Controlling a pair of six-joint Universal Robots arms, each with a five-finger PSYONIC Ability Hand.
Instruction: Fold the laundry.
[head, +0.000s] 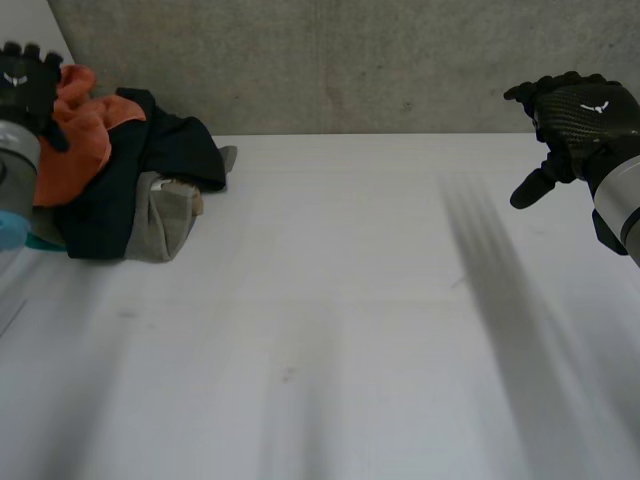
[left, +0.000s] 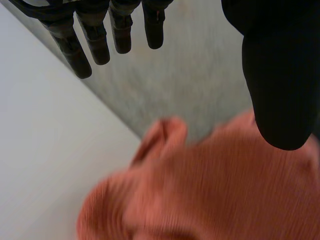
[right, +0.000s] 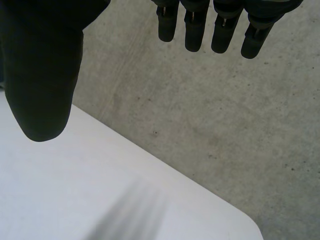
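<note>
No words, numbers or brand names can be read anywhere. The only sign is a small white emblem (head: 15, 79), shaped like a shallow winged V, on the back of each black hand. One is on the left hand (head: 22, 85) at the upper left of the frame, the other on the right hand (head: 580, 115) at the upper right.

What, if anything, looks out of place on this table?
Nothing damaged or spilled. The laundry is a crumpled heap in the far left corner of the table: orange cloth on top, dark cloth and grey cloth tangled beneath. Left hand and right hand are open, empty.
</note>
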